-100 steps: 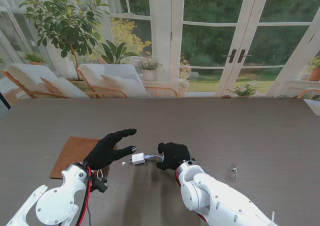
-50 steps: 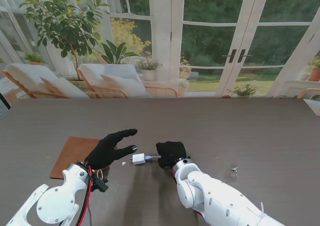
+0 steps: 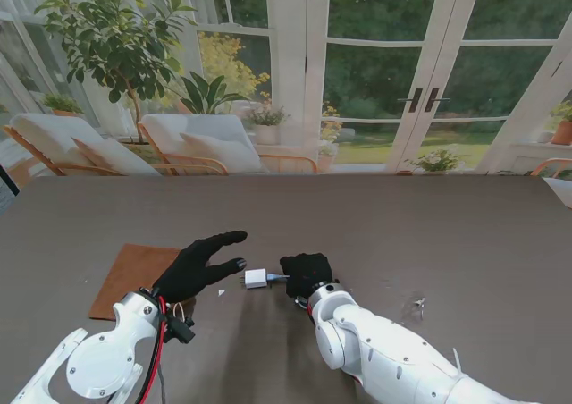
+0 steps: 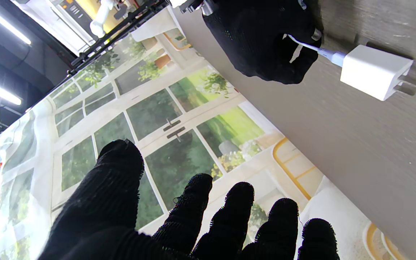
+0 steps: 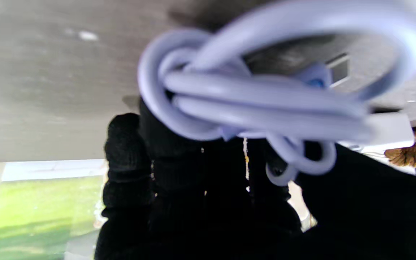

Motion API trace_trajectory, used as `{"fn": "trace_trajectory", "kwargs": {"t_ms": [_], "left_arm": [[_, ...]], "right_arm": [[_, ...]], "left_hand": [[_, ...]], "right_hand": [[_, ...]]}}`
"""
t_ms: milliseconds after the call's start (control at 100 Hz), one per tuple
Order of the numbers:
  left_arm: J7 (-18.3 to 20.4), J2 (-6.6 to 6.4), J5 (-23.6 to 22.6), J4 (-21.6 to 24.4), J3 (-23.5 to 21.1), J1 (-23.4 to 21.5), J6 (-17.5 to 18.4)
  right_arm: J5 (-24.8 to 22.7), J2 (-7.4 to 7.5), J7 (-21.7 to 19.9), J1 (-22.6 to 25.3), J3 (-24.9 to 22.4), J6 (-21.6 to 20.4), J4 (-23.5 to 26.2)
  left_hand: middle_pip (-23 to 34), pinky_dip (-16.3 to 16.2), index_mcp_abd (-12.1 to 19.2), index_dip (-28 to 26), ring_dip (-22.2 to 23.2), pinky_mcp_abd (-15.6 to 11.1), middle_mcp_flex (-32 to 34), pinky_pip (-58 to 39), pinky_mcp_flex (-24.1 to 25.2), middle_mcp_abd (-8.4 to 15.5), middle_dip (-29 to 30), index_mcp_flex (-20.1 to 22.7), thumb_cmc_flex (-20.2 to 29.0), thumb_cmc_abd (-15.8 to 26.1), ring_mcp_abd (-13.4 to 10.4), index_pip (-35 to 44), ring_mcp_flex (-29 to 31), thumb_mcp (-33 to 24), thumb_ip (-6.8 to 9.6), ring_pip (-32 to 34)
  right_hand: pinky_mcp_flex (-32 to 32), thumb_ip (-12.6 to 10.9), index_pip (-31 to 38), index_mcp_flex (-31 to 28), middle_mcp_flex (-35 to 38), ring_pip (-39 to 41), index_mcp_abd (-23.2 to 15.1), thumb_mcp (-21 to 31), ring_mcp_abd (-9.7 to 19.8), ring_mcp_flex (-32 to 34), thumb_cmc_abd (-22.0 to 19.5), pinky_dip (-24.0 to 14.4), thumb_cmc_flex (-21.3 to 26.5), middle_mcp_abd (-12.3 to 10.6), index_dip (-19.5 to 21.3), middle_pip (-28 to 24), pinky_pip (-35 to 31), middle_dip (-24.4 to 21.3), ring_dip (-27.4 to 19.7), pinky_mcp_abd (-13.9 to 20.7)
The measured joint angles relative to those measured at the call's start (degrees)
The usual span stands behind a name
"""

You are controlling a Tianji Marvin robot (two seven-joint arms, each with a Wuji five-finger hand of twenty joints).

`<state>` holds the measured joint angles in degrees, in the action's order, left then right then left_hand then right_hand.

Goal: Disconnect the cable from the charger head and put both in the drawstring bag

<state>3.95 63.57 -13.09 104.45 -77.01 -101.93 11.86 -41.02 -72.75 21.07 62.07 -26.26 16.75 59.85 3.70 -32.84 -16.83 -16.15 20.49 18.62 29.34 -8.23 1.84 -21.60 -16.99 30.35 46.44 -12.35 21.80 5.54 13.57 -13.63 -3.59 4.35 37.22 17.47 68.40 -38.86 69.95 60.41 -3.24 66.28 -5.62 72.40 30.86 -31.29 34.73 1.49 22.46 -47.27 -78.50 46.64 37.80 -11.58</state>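
Observation:
The white charger head (image 3: 256,279) (image 4: 374,76) is at the table top between my two hands, prongs toward my left hand. The pale blue cable (image 3: 279,279) (image 4: 320,50) is still plugged into it. My right hand (image 3: 307,274) (image 5: 211,202) is shut on the coiled cable (image 5: 251,90), which fills the right wrist view. My left hand (image 3: 192,268) (image 4: 193,216) is open, fingers spread, a short way left of the charger head and not touching it. The flat brown drawstring bag (image 3: 134,277) lies on the table left of my left hand.
A tiny white scrap (image 3: 222,291) lies near my left thumb. A small metallic object (image 3: 418,306) sits on the table to the right. The dark table (image 3: 402,225) stretches away to the windows.
The charger head has shifted a little to the right and farther from me, drawn along by the cable in my right hand. My left hand has hardly moved.

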Motion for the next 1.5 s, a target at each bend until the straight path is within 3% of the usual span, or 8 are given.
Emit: {"fn": "trace_trajectory", "kwargs": {"t_ms": [120,250,450,600,870,1080,1250,1500], "left_arm": [[0.09,-0.01,0.11,0.0,0.09,0.05,-0.17],[0.15,-0.01,0.16,-0.06,0.2,0.14,-0.18],[0.42,-0.03,0.33,-0.31,0.44,0.46,-0.19],[0.44,-0.04,0.35,-0.33,0.53,0.53,-0.31],[0.46,-0.04,0.33,-0.35,0.6,0.54,-0.63],[0.59,-0.06,0.14,-0.35,0.63,0.54,-1.05],[0.51,-0.06,0.22,-0.65,0.78,0.71,-1.29],[0.58,-0.04,0.45,-1.92,0.9,1.4,-1.47]], "right_arm": [[2.99,-0.89,3.01,2.04,-2.71,-0.32,-0.73],[7.23,-2.11,5.58,4.68,-6.75,-0.75,-0.7],[13.92,-4.19,10.58,8.27,-11.46,-0.76,0.43],[21.3,-5.35,10.75,10.61,-14.41,-0.62,3.53],[29.2,-6.28,10.24,13.79,-18.11,0.0,9.61],[28.72,-6.11,9.71,14.82,-18.91,-0.77,11.91],[20.27,-4.87,9.76,14.54,-18.08,-2.66,12.19],[13.77,-2.35,8.35,13.84,-17.9,-3.79,14.84]], "left_hand": [[0.0,0.0,0.0,0.0,0.0,0.0,0.01,0.0,0.0,-0.11,0.0,0.0,0.0,0.0,0.0,0.0,0.0,0.55,0.0,0.0],[0.0,0.0,0.0,0.0,0.0,0.0,0.01,0.0,0.0,-0.13,0.0,0.0,0.0,0.0,0.0,0.0,0.0,0.67,0.0,0.0],[0.0,0.0,0.0,0.0,0.0,0.0,0.02,0.0,0.0,-0.17,0.0,0.0,0.0,0.0,0.0,0.0,0.0,1.14,0.0,0.0],[0.0,0.0,0.0,0.0,0.0,0.0,0.02,0.0,0.0,-0.19,0.0,0.0,0.02,0.0,0.0,0.0,0.0,1.81,0.0,0.0],[0.0,0.0,0.0,0.0,0.0,0.0,0.02,0.0,0.0,-0.32,0.0,0.0,0.08,0.01,0.0,0.0,0.0,2.57,-0.01,0.0],[0.0,0.0,0.0,0.0,0.0,0.0,0.02,0.0,0.0,-0.34,0.0,0.0,1.27,0.84,0.0,0.0,0.0,3.12,-0.01,0.0],[0.0,0.0,0.0,0.0,0.0,0.0,0.02,0.0,0.0,-0.35,0.0,0.0,1.96,0.6,0.0,0.0,0.0,3.58,-0.01,0.0],[0.0,0.0,0.0,0.0,0.0,0.0,0.02,0.0,0.0,-0.36,0.0,0.0,1.96,0.6,0.0,0.0,0.0,3.6,-0.01,0.0]], "right_hand": [[0.01,0.75,1.51,1.27,1.22,18.03,1.0,-0.01,6.45,1.13,-0.51,-2.98,0.96,-2.57,0.88,-7.22,-4.97,4.68,6.64,1.42],[0.01,1.77,1.99,1.3,1.24,26.33,1.08,0.07,8.44,1.18,-0.53,-5.95,1.09,-3.82,1.22,-9.93,-7.41,8.29,11.86,2.87],[0.0,1.91,2.01,1.3,1.98,29.46,1.09,0.26,9.43,1.76,-0.53,-8.77,1.1,-4.63,1.84,-10.78,-10.12,10.45,15.78,4.36],[0.01,3.02,2.07,1.28,2.46,30.3,1.38,1.45,9.43,1.83,0.1,-10.22,1.11,-4.64,2.69,-10.83,-10.91,11.07,17.05,4.37],[0.0,3.11,2.16,0.61,2.54,31.72,1.99,2.74,9.43,1.84,1.21,-11.72,1.14,-4.64,3.32,-10.85,-12.36,11.88,17.78,4.38],[-0.01,3.75,2.15,-0.09,2.58,32.22,2.4,4.11,9.4,1.84,2.43,-11.72,1.14,-4.64,4.81,-10.87,-13.2,12.53,18.37,4.38],[-0.01,4.08,2.0,-0.13,2.82,32.82,2.4,4.2,9.4,1.84,2.41,-13.17,1.14,-4.64,5.99,-10.89,-15.06,13.19,19.31,4.42],[-0.01,4.8,2.0,-0.13,3.26,33.45,2.41,5.39,9.4,1.98,2.47,-13.18,0.92,-4.64,6.81,-10.89,-16.06,13.27,20.56,6.56]]}}
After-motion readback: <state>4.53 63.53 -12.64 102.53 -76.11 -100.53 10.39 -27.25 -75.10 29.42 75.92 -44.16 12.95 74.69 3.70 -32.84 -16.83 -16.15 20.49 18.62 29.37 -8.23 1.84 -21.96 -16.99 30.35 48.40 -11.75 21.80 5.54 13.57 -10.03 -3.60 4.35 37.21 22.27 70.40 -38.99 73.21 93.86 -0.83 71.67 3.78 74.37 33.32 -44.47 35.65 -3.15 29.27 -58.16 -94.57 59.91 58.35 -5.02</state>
